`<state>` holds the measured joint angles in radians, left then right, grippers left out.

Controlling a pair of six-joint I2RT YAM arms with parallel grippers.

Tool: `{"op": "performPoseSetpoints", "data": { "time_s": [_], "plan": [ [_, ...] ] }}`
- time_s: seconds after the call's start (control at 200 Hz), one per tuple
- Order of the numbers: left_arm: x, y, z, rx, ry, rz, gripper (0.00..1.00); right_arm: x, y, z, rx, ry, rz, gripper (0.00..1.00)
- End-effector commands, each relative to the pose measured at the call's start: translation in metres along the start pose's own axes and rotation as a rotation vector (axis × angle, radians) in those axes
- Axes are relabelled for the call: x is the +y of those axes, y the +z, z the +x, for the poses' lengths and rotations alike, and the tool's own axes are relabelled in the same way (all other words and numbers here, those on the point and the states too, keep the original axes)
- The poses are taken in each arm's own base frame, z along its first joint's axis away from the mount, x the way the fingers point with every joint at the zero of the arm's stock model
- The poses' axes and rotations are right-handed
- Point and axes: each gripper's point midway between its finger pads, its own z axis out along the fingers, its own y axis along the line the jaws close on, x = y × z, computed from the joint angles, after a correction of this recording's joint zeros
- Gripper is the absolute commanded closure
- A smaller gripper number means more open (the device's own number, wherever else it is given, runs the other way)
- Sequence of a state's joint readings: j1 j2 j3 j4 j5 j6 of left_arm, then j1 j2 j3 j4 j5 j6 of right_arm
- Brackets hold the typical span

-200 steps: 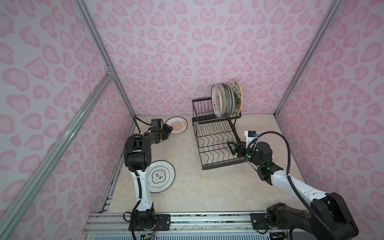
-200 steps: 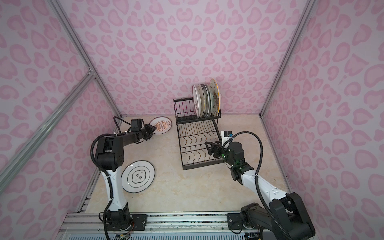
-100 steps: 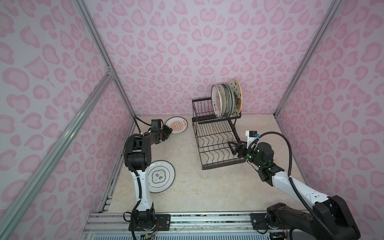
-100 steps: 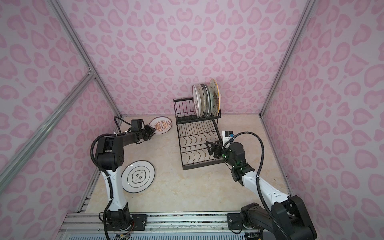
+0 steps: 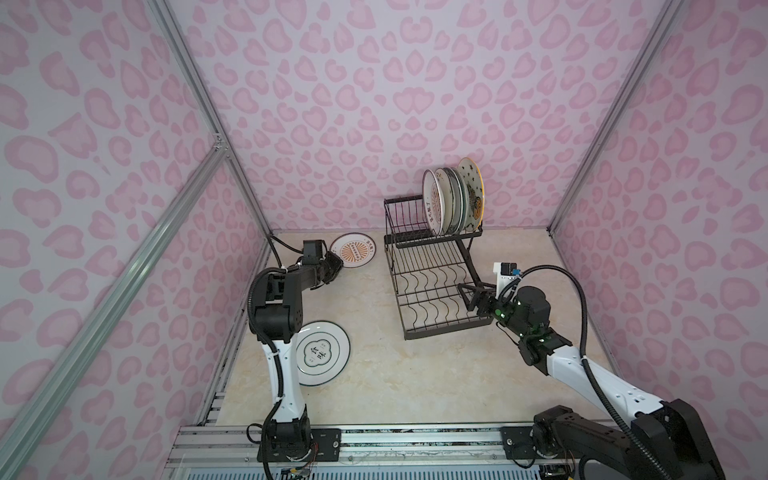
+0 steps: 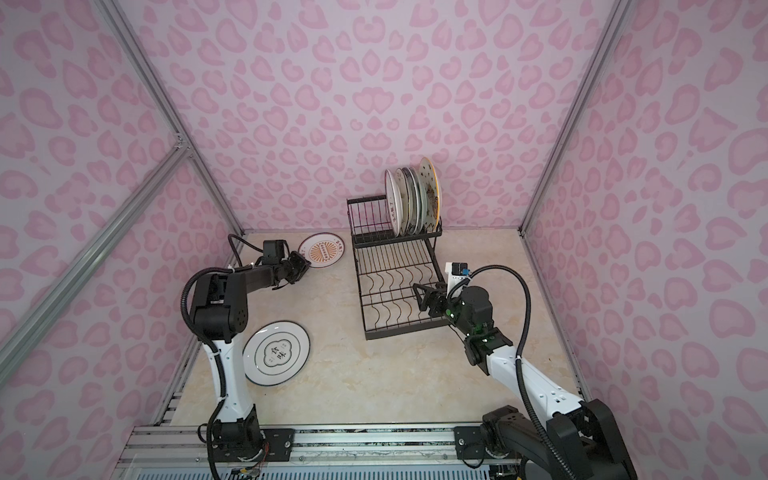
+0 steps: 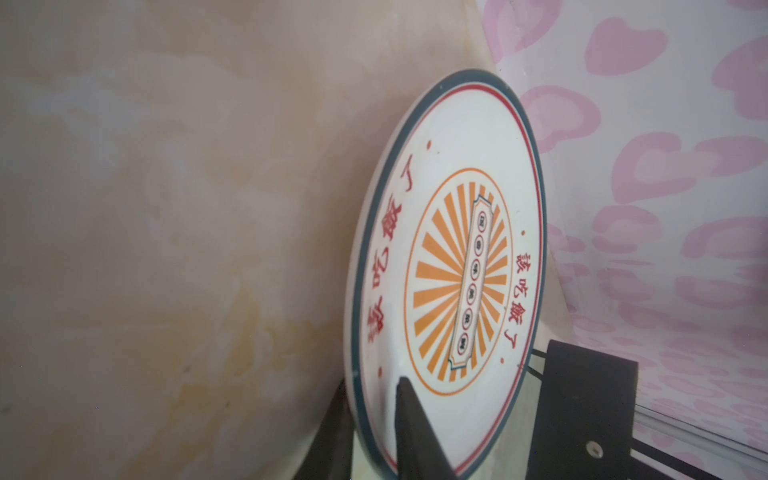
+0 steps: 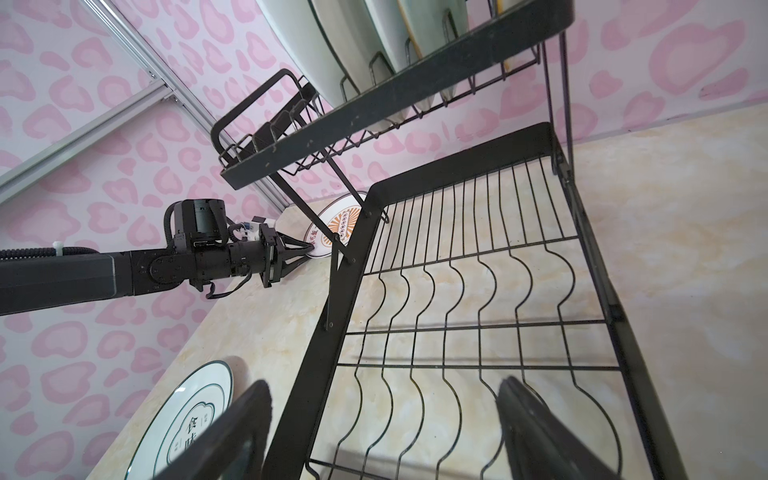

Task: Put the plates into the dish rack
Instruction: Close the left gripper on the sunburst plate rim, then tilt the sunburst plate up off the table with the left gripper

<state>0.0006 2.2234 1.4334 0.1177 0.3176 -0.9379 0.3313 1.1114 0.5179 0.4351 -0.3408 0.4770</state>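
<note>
The left gripper (image 5: 337, 266) is drawn together on the near rim of an orange-sunburst plate (image 5: 354, 251), one of its fingers (image 7: 415, 432) on the plate's face, at the far left of the marbled beige table (image 5: 399, 374). The right gripper (image 5: 464, 296) hangs with jaws wide apart over the near right edge of the dish rack (image 5: 440, 329). Pink heart-print walls (image 5: 374, 104) enclose the table. The rack's raised basket (image 5: 401, 220), at its far end, holds several plates (image 5: 453, 199) on edge. A green-ringed plate (image 5: 322, 353) lies flat, near left.
</note>
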Motion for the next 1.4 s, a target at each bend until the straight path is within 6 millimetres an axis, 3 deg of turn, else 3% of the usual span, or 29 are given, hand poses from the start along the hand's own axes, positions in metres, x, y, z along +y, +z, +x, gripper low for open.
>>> {"op": "performPoseSetpoints", "data": {
  "time_s": [0.0,0.795,1.055,1.085,1.395],
  "plan": [
    [-0.005,-0.006,-0.003,-0.013,0.025,0.002,0.80,-0.001,-0.001,0.002,0.003,-0.007,0.003,0.16],
    [-0.003,-0.025,-0.011,-0.047,0.067,-0.012,0.97,0.001,-0.001,0.000,0.008,-0.004,0.002,0.16],
    [-0.012,-0.044,-0.024,-0.074,0.068,0.027,0.97,0.001,0.000,-0.001,0.010,0.000,0.002,0.16],
    [-0.002,-0.045,-0.017,-0.059,0.062,0.010,0.97,0.002,0.000,-0.002,0.009,0.000,0.001,0.16],
    [-0.014,-0.076,-0.018,-0.051,0.095,0.066,0.97,0.005,0.006,-0.003,0.018,0.008,-0.011,0.16]
  ]
}}
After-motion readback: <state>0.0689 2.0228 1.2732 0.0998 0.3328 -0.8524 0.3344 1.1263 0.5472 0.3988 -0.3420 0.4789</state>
